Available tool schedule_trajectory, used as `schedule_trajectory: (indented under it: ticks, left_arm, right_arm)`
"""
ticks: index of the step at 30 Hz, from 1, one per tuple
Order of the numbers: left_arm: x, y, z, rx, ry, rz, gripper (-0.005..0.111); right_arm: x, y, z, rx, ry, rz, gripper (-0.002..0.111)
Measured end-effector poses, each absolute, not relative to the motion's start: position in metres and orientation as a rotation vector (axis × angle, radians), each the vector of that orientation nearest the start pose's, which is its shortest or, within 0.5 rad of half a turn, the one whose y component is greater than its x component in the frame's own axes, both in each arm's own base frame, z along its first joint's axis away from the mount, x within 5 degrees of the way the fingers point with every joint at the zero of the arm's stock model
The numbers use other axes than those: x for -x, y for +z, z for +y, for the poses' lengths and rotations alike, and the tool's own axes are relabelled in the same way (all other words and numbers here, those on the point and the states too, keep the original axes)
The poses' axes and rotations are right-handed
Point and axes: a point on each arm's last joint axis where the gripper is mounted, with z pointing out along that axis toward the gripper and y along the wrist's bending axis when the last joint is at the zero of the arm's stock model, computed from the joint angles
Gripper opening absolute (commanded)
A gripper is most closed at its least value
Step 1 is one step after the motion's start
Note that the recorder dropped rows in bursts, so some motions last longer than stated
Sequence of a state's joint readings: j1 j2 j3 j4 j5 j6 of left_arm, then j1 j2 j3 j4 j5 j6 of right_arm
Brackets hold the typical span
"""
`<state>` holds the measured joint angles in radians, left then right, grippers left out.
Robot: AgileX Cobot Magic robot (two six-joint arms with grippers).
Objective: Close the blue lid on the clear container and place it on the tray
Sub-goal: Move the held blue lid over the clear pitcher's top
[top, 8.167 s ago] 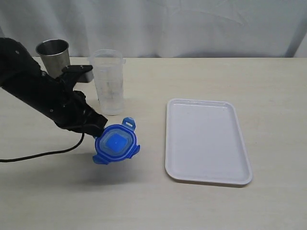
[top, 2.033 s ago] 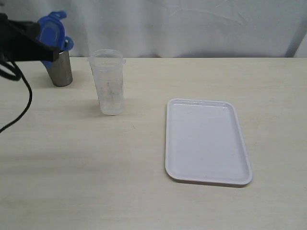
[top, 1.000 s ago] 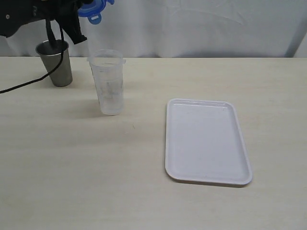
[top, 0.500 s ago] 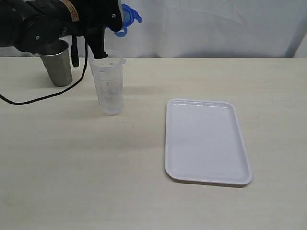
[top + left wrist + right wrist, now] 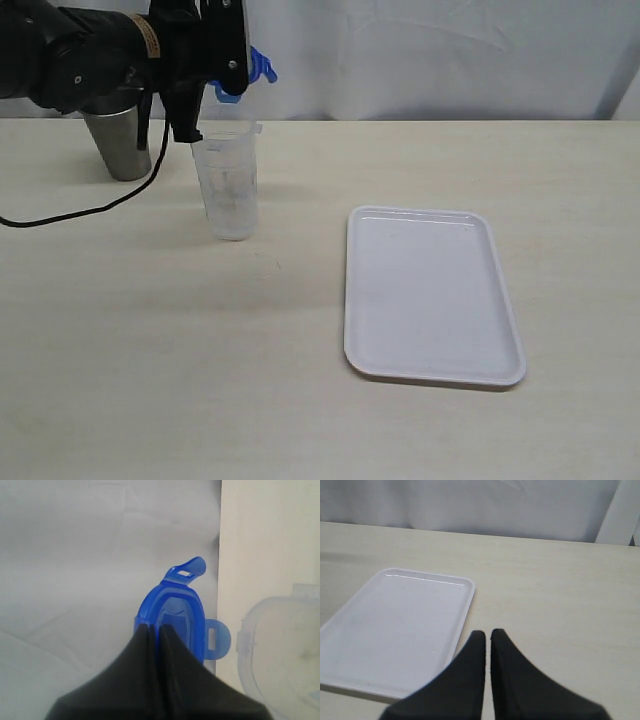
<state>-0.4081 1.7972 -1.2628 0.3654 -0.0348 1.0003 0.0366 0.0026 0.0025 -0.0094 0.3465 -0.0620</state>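
The blue lid (image 5: 252, 70) hangs on edge in the air, just above the rim of the clear container (image 5: 228, 190), with my left gripper (image 5: 228, 76) shut on it. In the left wrist view the lid (image 5: 176, 611) sticks out past the closed black fingertips of my left gripper (image 5: 155, 628), and the container's rounded rim (image 5: 280, 652) lies off to one side of it. The container stands upright on the table, left of the white tray (image 5: 432, 300). My right gripper (image 5: 487, 633) is shut and empty over the table beside the tray (image 5: 395, 625); the exterior view does not show it.
A grey steel cup (image 5: 118, 140) stands at the back left, behind my left arm and its trailing black cable (image 5: 90, 212). A white curtain backs the table.
My left arm has carried the lid to the right, from above the steel cup to just over the clear container's rim, and lowered slightly. Container, tray and right gripper have not moved.
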Motion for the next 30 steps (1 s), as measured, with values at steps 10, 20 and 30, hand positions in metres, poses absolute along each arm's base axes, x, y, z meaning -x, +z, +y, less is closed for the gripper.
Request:
schedule_trajectory:
  ticks: [10, 20, 30]
  left_arm:
    - [-0.373, 0.292, -0.161, -1.506, 0.584, 1.321, 0.0]
    - [-0.372, 0.291, -0.161, -1.417, 0.497, 1.417, 0.0]
    - [-0.378, 0.278, -0.163, -1.401, 0.46, 1.458, 0.0]
  right_arm:
    - [-0.054, 0.181, 0.002, 0.096, -0.027, 1.833, 0.004]
    - [-0.054, 0.181, 0.002, 0.096, -0.027, 1.833, 0.004]
    - [-0.054, 0.181, 0.002, 0.096, -0.027, 1.833, 0.004]
